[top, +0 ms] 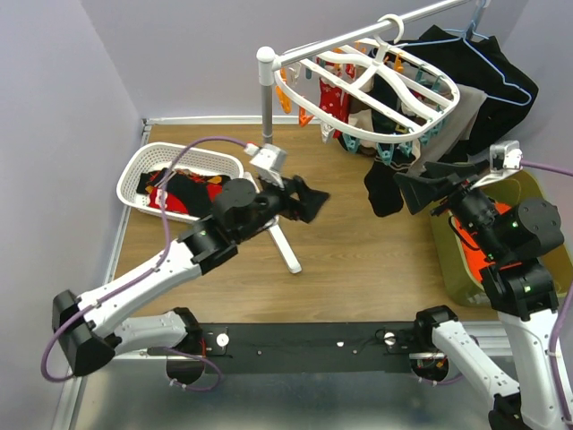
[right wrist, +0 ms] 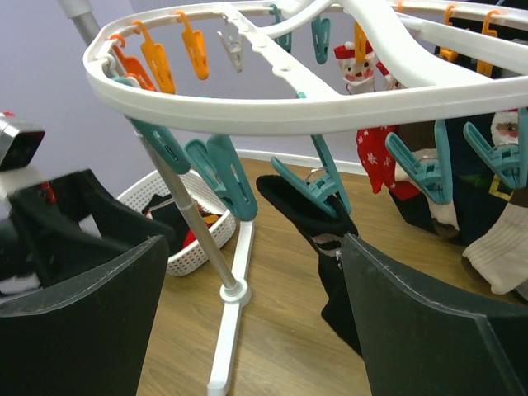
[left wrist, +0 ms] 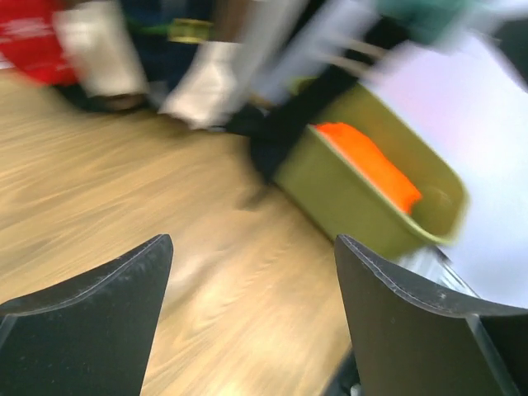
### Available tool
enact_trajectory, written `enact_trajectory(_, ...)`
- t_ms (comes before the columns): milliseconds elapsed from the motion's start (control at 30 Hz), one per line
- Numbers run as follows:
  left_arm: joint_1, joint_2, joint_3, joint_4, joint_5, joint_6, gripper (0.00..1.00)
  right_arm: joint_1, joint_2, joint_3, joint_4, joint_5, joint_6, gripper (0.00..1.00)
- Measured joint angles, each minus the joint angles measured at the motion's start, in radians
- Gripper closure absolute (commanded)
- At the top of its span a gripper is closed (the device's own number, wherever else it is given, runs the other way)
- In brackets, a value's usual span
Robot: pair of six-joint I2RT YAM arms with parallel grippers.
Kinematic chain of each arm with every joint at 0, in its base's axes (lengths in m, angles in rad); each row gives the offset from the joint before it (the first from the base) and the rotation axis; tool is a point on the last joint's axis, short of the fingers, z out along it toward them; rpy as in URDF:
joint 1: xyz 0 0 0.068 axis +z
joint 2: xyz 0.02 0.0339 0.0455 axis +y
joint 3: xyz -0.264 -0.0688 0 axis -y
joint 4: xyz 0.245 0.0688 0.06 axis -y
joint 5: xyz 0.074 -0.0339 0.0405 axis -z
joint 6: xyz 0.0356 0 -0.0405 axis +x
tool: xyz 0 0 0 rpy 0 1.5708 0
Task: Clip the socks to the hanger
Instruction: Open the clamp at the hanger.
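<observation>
Pale lilac walls (top: 63, 134) around a wood-grain tabletop (top: 358, 269), soft even light.
Walls fill the left, upper centre and upper right of the top view. White trim (top: 206, 119) runs along the tabletop's far edge. A grey-and-white stand pole (top: 267, 98) rises at upper centre, carrying a rail (top: 358, 34) toward the upper right, its white foot (top: 286, 251) on the wood. A black strip (top: 313, 345) and a dull metal sheet (top: 295, 399) cross the bottom.

A white lattice basket (top: 134, 175) is sitting far left on the wooden table (top: 358, 260), near a grey rack pole (top: 266, 98). At right, an olive bin (left wrist: 346, 210) is holding an orange cloth (left wrist: 367, 165).
</observation>
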Motion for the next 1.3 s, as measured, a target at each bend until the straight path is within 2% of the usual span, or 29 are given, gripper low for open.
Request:
enact_trajectory(67,0.069,-0.048,-0.033,-0.041,-0.011,-0.029,0.12,0.0,-0.018,-0.008,-0.004,0.0,-0.013,0.05)
enact_trajectory(200,0.296,-0.137,-0.086,-0.151,-0.036,-0.068,0.12,0.0,-0.048,-0.028,-0.024,0.0,-0.039,0.05)
enact_trajectory(267,0.369,-0.146,-0.088,-0.193,-0.043,-0.068,0.12,0.0,-0.05,-0.029,-0.034,-0.003,-0.051,0.05)
enact_trajectory(400,0.42,-0.148,-0.087,-0.233,-0.019,-0.047,0.15,0.0,-0.045,-0.017,-0.067,-0.021,-0.068,0.07)
enact_trajectory(500,0.404,-0.148,-0.088,-0.217,0.037,-0.023,0.16,0.0,-0.027,0.021,-0.093,-0.036,-0.074,0.09)
enact_trajectory(667,0.263,-0.147,-0.088,-0.127,0.072,0.039,0.17,0.0,-0.001,0.106,-0.126,-0.058,-0.076,0.15)
enact_trajectory(800,0.137,-0.132,-0.087,-0.006,0.095,0.085,0.19,0.0,0.031,0.165,-0.134,-0.071,-0.068,0.32)
enact_trajectory(933,0.076,-0.069,-0.069,0.097,0.113,0.108,0.21,0.0,0.074,0.19,-0.134,-0.095,-0.041,0.41)
enact_trajectory(1000,0.054,-0.018,-0.045,0.152,0.117,0.114,0.21,0.0,0.095,0.194,-0.134,-0.107,-0.031,0.43)
enact_trajectory(1300,-0.004,0.141,0.067,0.283,0.132,0.135,0.21,0.0,0.231,0.237,-0.121,-0.139,0.008,0.43)
